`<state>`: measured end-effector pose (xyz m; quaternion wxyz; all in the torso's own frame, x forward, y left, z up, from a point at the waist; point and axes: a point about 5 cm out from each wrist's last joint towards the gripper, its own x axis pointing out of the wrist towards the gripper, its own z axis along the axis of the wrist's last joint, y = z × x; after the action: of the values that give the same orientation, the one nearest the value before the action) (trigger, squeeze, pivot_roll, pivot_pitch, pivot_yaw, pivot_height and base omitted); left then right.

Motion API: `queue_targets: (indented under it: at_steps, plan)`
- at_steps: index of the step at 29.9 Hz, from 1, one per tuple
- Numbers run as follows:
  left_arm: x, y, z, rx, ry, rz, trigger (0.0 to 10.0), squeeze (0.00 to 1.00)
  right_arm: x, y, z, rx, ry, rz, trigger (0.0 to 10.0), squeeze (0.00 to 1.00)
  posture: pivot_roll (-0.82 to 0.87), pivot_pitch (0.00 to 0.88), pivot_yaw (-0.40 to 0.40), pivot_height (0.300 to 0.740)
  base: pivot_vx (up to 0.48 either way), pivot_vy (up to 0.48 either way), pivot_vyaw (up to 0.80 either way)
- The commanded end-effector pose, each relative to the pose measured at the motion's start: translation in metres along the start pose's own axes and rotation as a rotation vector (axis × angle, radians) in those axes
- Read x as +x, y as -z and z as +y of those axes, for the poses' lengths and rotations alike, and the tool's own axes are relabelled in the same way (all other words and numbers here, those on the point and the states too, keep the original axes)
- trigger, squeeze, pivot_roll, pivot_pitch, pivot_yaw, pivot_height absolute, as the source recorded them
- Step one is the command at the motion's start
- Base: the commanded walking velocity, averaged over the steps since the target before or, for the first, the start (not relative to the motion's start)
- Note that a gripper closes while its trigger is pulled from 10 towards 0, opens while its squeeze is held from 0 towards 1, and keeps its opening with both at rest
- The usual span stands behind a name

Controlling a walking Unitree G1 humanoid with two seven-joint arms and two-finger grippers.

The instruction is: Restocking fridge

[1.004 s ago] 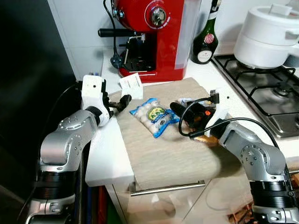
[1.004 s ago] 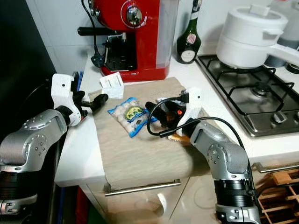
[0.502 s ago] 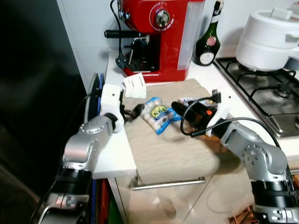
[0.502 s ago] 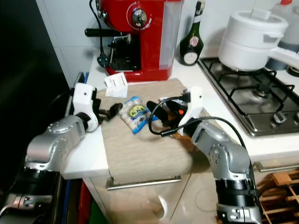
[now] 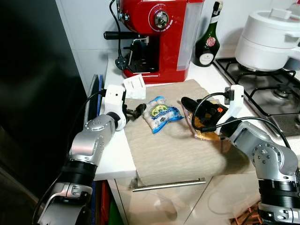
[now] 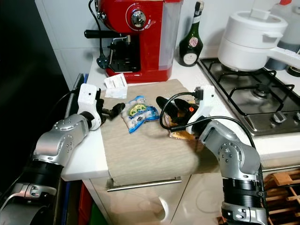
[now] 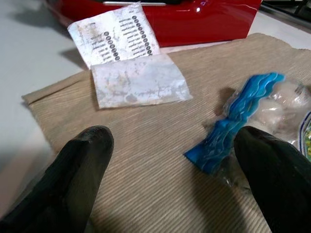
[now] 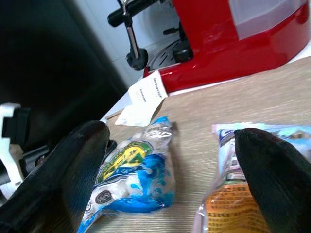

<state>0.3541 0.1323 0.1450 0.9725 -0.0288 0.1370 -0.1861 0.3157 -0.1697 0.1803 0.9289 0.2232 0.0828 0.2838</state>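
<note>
Both sets of jaws stand spread, pinching nothing: left gripper [image 7: 167, 160] sits low over the beige cloth [image 5: 173, 150] with the blue crimped end of the dumpling-like food bag [image 5: 161, 113] just inside its finger gap, right gripper [image 8: 170, 160] hovers over the orange-labelled packet [image 5: 206, 126], fingers either side of that packet's near edge. Food bag lies flat mid-cloth, between the two grippers, near the paper slip [image 5: 134, 86] and in front of the red espresso machine [image 5: 157, 35]; orange packet lies just beside it on the robot's right. Risk judgement: left fingers look set on the thin sealed edge only, so closing may catch just film and the bag could slip out or tear when lifted. Fingers are close to the cloth, so a low pinch may snag cloth and drag both packs. Paper slip lies near and could get caught too. Right arm's cable [image 5: 206, 123] loops over the orange packet, may hook it. Wine bottle [image 5: 207, 35] and white pot [image 5: 269, 37] on the gas hob [image 5: 267, 98] stand well apart, low risk.
</note>
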Motion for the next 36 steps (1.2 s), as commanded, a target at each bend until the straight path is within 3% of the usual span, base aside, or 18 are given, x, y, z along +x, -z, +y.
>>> queue_targets:
  at_steps: [1, 8, 11, 14, 18, 21, 25, 30, 36]
  plan:
    - [-0.006, 0.049, 0.013, -0.057, -0.037, 0.19, 10.0, 0.0, -0.002, 0.0, -0.004, 0.025, 0.018, 0.009, 10.0, 0.0, -0.06, 0.0, 0.045, 0.74, 0.0, 0.0, 0.0]
    - [-0.014, 0.076, 0.018, -0.168, -0.033, 0.268, 10.0, 0.0, -0.007, 0.008, -0.001, 0.096, -0.039, 0.056, 10.0, 0.0, -0.06, 0.0, 0.046, 0.74, 0.0, 0.0, 0.0]
    - [-0.017, 0.085, 0.02, -0.222, -0.033, 0.29, 10.0, 0.0, -0.01, 0.022, 0.009, 0.123, -0.107, 0.115, 10.0, 0.0, -0.06, 0.0, 0.047, 0.74, 0.0, 0.0, 0.0]
    - [-0.017, 0.086, 0.021, -0.241, -0.031, 0.291, 10.0, 0.0, -0.011, 0.033, 0.018, 0.126, -0.157, 0.169, 10.0, 0.0, -0.06, 0.0, 0.048, 0.74, 0.0, 0.0, 0.0]
    - [-0.017, 0.082, 0.026, -0.21, -0.042, 0.266, 10.0, 0.0, -0.012, 0.037, 0.018, 0.119, -0.143, 0.177, 10.0, 0.0, -0.06, 0.0, 0.052, 0.74, 0.0, 0.0, 0.0]
    - [-0.015, 0.064, 0.028, -0.118, -0.043, 0.193, 10.0, 0.0, -0.012, 0.035, 0.015, 0.112, -0.125, 0.162, 10.0, 0.0, -0.07, 0.0, 0.053, 0.74, 0.0, 0.0, 0.0]
    - [-0.016, 0.017, 0.025, 0.106, -0.04, 0.037, 10.0, 0.0, -0.012, 0.032, 0.013, 0.082, -0.109, 0.144, 10.0, 0.0, -0.07, 0.0, 0.055, 0.74, 0.0, 0.0, 0.0]
    - [-0.023, -0.016, 0.022, 0.116, -0.03, -0.06, 10.0, 0.0, -0.011, 0.023, 0.013, 0.07, -0.107, 0.098, 10.0, 0.0, -0.07, 0.0, 0.053, 0.74, 0.0, 0.0, 0.0]
    - [-0.028, -0.036, 0.016, 0.146, -0.021, -0.127, 10.0, 0.0, -0.007, 0.007, 0.011, 0.067, -0.103, 0.023, 10.0, 0.0, -0.07, 0.0, 0.044, 0.74, 0.0, 0.0, 0.0]
